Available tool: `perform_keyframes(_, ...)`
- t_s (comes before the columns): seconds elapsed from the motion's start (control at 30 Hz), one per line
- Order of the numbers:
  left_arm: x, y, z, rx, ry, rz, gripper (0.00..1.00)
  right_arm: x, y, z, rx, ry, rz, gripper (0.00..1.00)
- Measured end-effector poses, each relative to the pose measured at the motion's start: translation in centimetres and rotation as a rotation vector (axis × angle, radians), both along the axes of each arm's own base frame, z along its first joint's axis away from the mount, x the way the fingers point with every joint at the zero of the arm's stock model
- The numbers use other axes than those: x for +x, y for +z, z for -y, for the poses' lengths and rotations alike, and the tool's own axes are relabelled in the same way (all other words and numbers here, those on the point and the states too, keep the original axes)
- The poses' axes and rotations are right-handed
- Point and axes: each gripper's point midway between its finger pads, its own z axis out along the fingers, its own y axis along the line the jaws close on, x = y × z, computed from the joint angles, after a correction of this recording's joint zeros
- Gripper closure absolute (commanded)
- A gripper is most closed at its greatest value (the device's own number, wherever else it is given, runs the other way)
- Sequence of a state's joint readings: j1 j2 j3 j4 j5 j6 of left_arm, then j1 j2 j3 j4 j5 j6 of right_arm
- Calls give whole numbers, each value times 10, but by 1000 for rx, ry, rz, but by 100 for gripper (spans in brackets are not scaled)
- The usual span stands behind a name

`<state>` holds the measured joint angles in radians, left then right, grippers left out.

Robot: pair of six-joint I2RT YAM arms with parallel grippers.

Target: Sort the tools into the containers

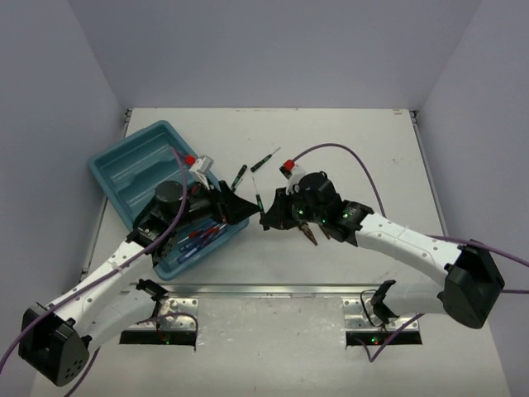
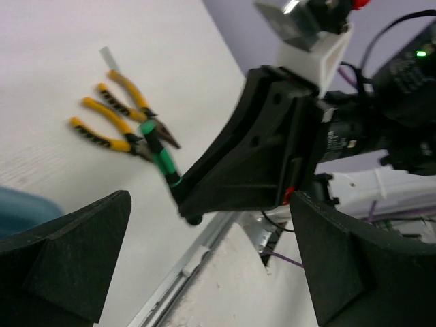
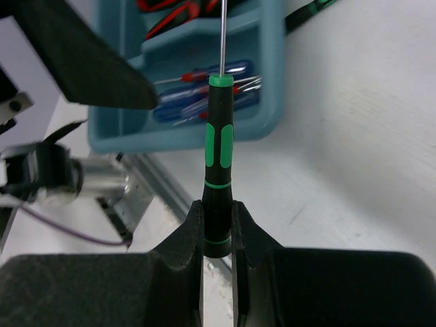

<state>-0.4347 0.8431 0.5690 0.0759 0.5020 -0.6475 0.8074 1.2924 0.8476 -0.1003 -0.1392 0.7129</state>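
At the table's middle, right gripper (image 3: 217,211): jaws clamped on the lower handle of a black-green screwdriver (image 3: 219,143), which is held raised with its thin shaft pointing toward the teal tray (image 1: 124,169); left gripper (image 2: 210,201): fingers (image 2: 75,259) spread wide apart with nothing between them, faced toward the right gripper, just beside the tray's near corner; tray, set left of centre: blue-handled screwdrivers (image 3: 204,99) lodged in one compartment, red-handled cutters (image 3: 170,17) in the adjoining one; two further thin screwdrivers (image 1: 240,175) lying loose on the table beyond the grippers; yellow-handled pliers (image 2: 112,119), several, grouped on the table beneath the right arm.
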Motion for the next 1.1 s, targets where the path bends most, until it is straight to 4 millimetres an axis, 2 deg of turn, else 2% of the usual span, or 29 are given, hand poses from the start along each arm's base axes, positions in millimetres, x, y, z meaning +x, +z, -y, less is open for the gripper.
perform_keyframes(0.13, -11, 18, 28, -77, -94, 43, 15, -29, 7, -11, 130, 156, 11, 100)
perform_keyframes(0.2, -8, 21, 32, -95, -90, 45, 23, -37, 11, -15, 173, 201, 18, 100)
perform_keyframes(0.33, -2, 24, 34, -114, -60, 42, 27, -41, 19, -15, 218, 217, 30, 100)
perform_keyframes(0.43, 0, 24, 35, -119, -45, 36, 23, -41, 23, -10, 226, 194, 47, 100)
perform_keyframes(0.53, -1, 26, 36, -124, -44, 40, 8, -38, 26, -3, 218, 155, 64, 100)
perform_keyframes(0.57, -2, 27, 37, -126, -45, 41, 6, -36, 27, -1, 214, 140, 70, 100)
perform_keyframes(1.1, -4, 40, 38, -128, -28, 66, 0, -27, 29, 7, 191, 68, 97, 100)
